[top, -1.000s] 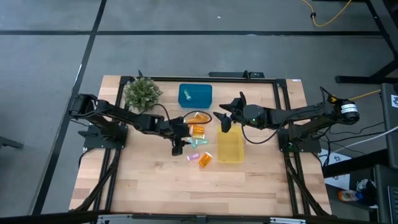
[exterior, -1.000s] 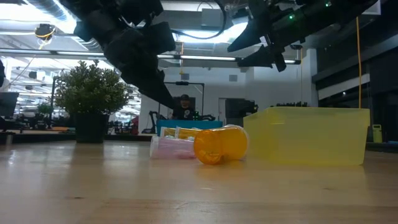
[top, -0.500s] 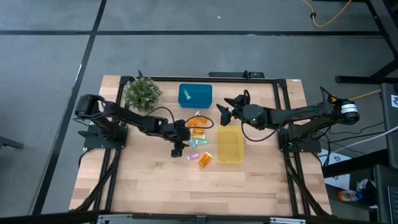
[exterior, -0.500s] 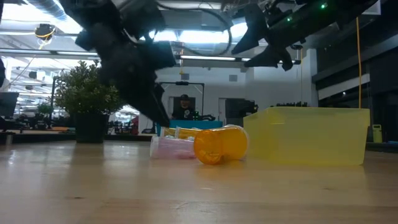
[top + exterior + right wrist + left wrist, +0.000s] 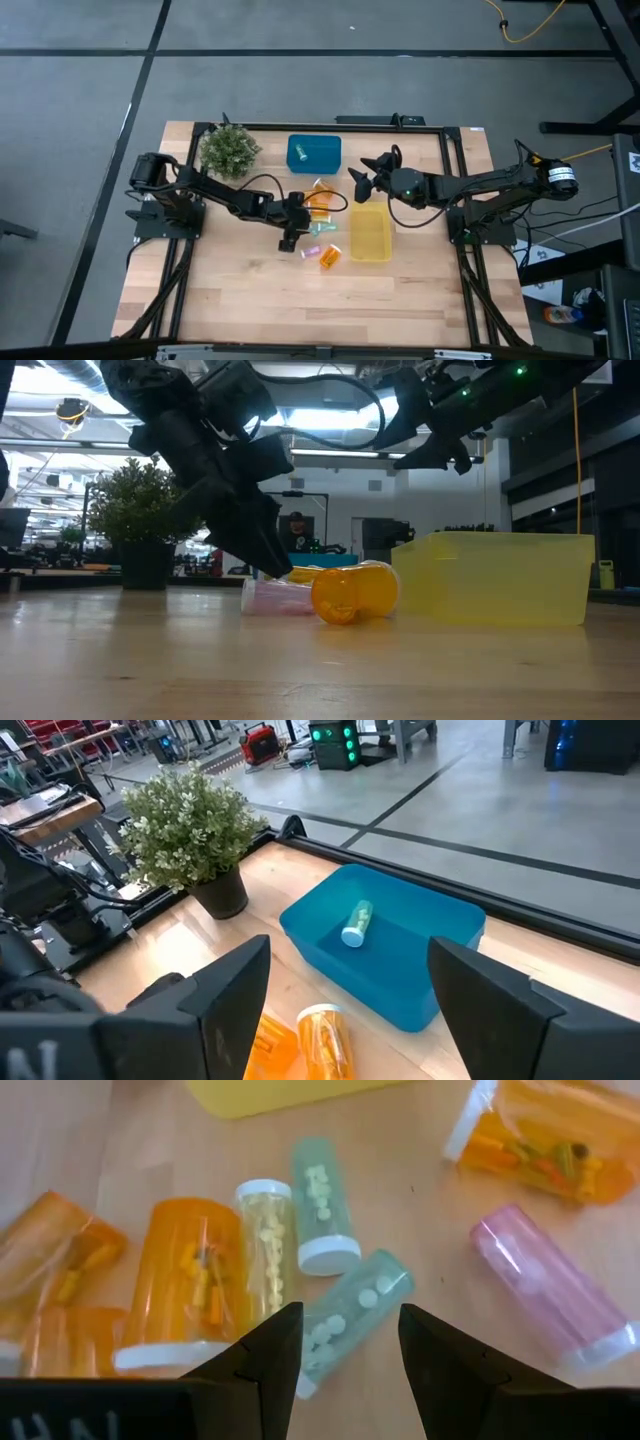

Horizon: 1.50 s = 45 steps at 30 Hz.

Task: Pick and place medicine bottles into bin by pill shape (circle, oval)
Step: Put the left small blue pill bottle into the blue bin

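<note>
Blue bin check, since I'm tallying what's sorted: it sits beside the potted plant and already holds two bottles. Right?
Not quite: the blue bin does sit beside the potted plant, but it holds only one bottle, a pale teal one lying on its side. The right wrist view shows this clearly, and the high view agrees.

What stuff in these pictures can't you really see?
- Low view: the left arm hides most bottles behind the orange bottle.
- Low view: the yellow bin wall hides its inside.
- Left wrist view: the orange bottles at the edge are cut off.
- High view: pill shapes are too small to tell.
- Right wrist view: pills in the blue bin's teal bottle are too small.
</note>
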Each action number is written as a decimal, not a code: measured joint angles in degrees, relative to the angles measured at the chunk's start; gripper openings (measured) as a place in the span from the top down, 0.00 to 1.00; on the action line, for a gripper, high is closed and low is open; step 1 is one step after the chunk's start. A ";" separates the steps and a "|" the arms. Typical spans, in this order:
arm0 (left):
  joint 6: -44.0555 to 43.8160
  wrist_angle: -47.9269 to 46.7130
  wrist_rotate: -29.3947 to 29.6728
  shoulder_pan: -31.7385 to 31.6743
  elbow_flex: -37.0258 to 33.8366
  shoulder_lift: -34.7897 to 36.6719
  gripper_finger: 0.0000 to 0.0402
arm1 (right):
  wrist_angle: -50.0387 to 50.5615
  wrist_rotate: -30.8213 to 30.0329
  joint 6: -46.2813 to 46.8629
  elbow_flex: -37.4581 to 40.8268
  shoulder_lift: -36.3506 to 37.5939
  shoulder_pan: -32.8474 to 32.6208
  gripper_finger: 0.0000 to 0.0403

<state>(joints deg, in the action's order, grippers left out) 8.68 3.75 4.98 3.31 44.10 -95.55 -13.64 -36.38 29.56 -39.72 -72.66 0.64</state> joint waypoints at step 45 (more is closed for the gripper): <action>-9.59 -1.94 -4.33 -4.26 -0.04 -2.55 0.76 | 1.96 2.01 0.15 -0.04 -0.01 -0.02 0.32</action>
<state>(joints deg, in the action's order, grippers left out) -0.91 1.81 0.65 -0.95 44.05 -98.10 -11.68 -34.37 29.71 -39.77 -72.67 0.62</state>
